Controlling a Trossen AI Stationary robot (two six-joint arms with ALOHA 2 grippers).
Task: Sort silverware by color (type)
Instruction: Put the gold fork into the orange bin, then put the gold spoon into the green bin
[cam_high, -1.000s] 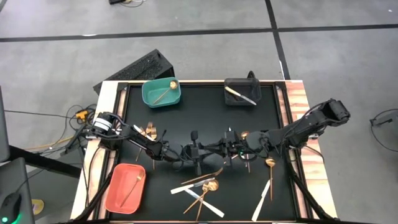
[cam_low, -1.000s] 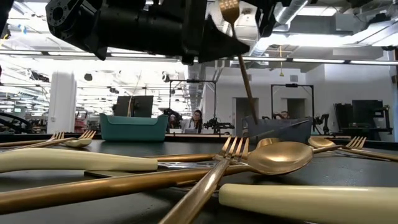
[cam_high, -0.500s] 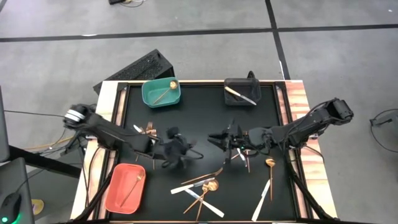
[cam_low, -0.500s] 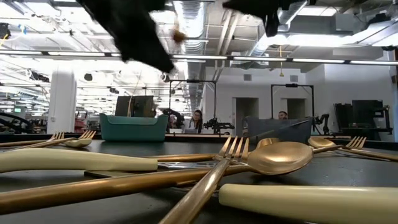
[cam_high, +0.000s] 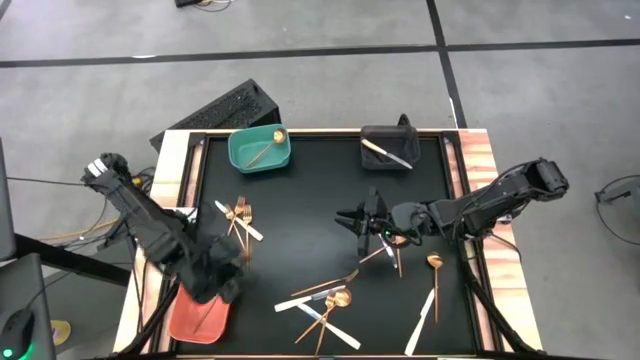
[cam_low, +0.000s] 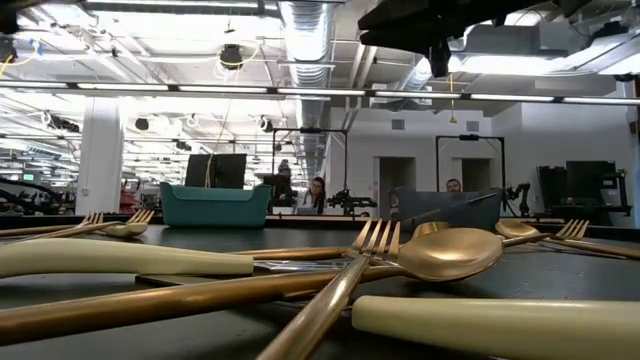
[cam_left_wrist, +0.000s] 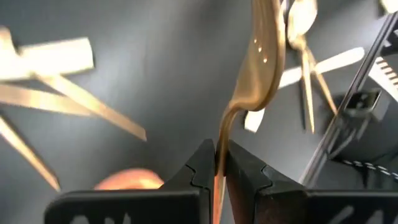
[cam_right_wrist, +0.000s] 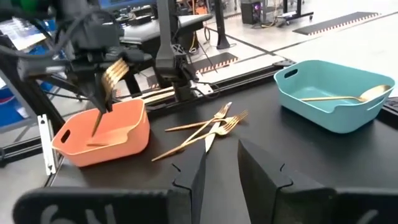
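Over the salmon plastic bin (cam_high: 200, 318) at the tabletop's (cam_high: 310, 200) left front: left gripper (cam_left_wrist: 219, 163), fingers clamped on a gold metal fork (cam_left_wrist: 255, 74). Mid-tabletop, scattered gold and white-handled silverware (cam_high: 325, 300). Farther right, above the black mat: right gripper (cam_right_wrist: 221, 163), fingers apart, empty.

We see even, bright overhead light from ceiling strips (cam_low: 190, 88) far behind the bench; nearest silverware (cam_low: 450, 255) is soft, and a held gold fork (cam_left_wrist: 258, 68) blurs and glares.
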